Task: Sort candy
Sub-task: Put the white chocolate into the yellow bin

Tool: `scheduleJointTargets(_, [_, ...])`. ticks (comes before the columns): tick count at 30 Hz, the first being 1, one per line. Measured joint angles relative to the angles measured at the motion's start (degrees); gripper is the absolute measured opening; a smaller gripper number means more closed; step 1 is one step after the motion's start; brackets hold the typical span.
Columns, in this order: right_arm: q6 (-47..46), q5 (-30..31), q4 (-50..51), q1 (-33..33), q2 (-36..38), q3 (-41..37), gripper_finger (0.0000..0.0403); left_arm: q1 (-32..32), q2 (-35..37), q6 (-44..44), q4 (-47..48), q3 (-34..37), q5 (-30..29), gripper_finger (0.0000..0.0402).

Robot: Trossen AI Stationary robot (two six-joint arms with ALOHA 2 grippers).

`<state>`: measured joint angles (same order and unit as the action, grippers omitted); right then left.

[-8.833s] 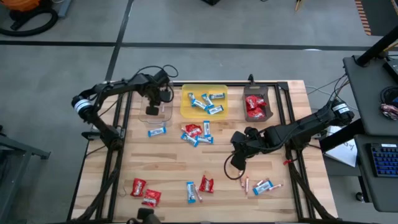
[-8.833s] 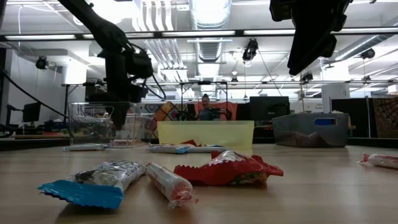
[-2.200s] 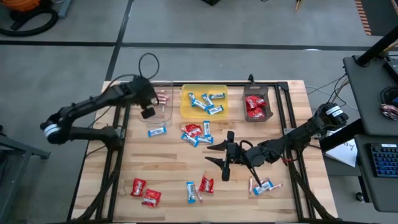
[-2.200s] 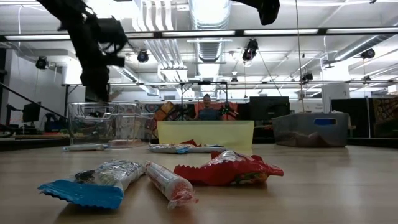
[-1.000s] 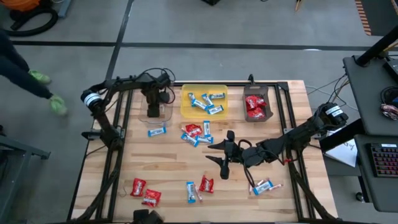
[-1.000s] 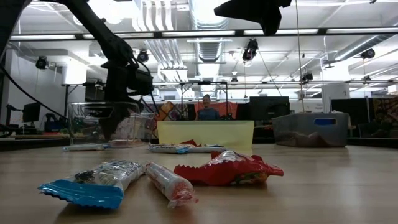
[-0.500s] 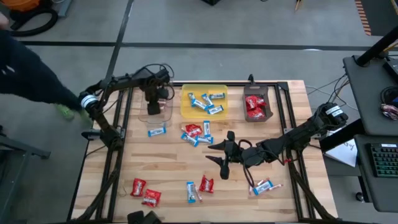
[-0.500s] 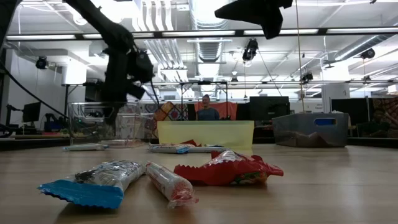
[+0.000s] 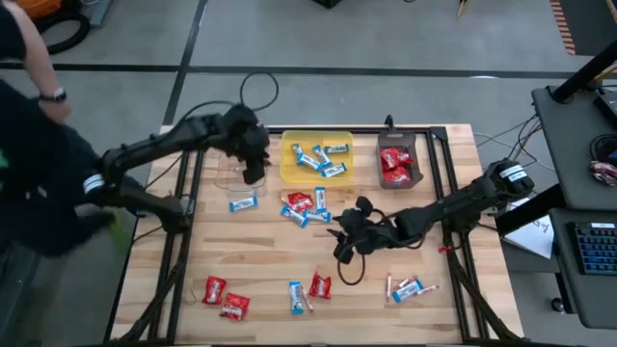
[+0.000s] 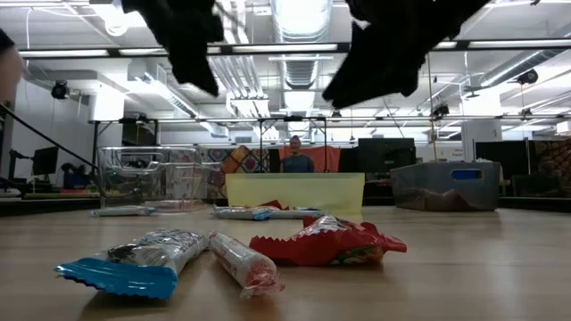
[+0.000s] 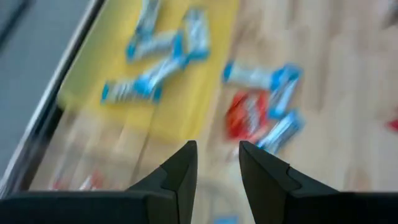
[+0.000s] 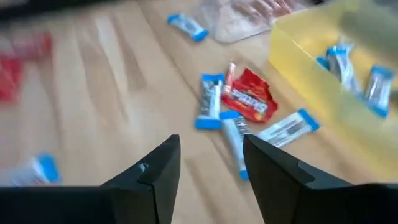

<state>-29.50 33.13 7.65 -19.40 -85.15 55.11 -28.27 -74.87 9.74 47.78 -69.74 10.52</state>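
Both hands are hanging empty with fingers apart, the right hand nearing the middle candy cluster, the left hand beside the yellow tray.

A grey concrete floor is surrounding the wooden table, a dark line crossing it at twelve o'clock. A desk with a keyboard is standing at three o'clock. A person in dark clothing is moving at nine o'clock. Ceiling lights are glowing beside pipes; another person is sitting far behind.
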Motion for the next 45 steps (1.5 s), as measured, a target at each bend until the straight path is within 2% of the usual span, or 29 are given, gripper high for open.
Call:
scheduleJointTargets(2, [7.62,-0.06,-1.56,0.16,-1.23,-1.14,0.0167,4.12,3.23,-2.21,-4.91,3.10,0.06,0.0103])
scheduleJointTargets(5, [13.27,-0.20,-6.19,0.96,-2.97,-3.89,0.0169,10.32,7.21,-6.64,-14.28,8.68,0.02,0.0103])
scheduleJointTargets(12, [24.29,-1.99,-33.78,4.46,-6.82,-14.82,0.0165,24.26,12.74,-14.98,-36.98,23.26,-3.00,0.0103])
scheduleJointTargets(16, [25.85,-2.09,-46.83,8.05,-11.36,-18.38,0.0166,29.84,13.40,-18.02,-49.67,30.07,-6.55,0.0103])
scheduleJointTargets(20, [25.71,-6.25,-51.24,10.84,-16.76,-17.33,0.0175,32.77,13.13,-19.93,-58.39,34.38,-9.06,0.0103])
scheduleJointTargets(24, [25.53,-6.67,-51.68,12.26,-21.59,-14.61,0.0192,33.50,13.05,-21.33,-60.79,36.14,-10.09,0.0103])
scheduleJointTargets(33, [21.53,-7.70,-51.22,13.92,-26.16,-13.31,0.0216,33.48,12.37,-21.89,-62.24,36.88,-10.12,0.0103])
scheduleJointTargets(45, [19.63,-9.62,-49.73,13.31,-25.97,-13.44,0.0215,33.48,11.85,-21.89,-62.37,36.77,-10.12,0.0103])
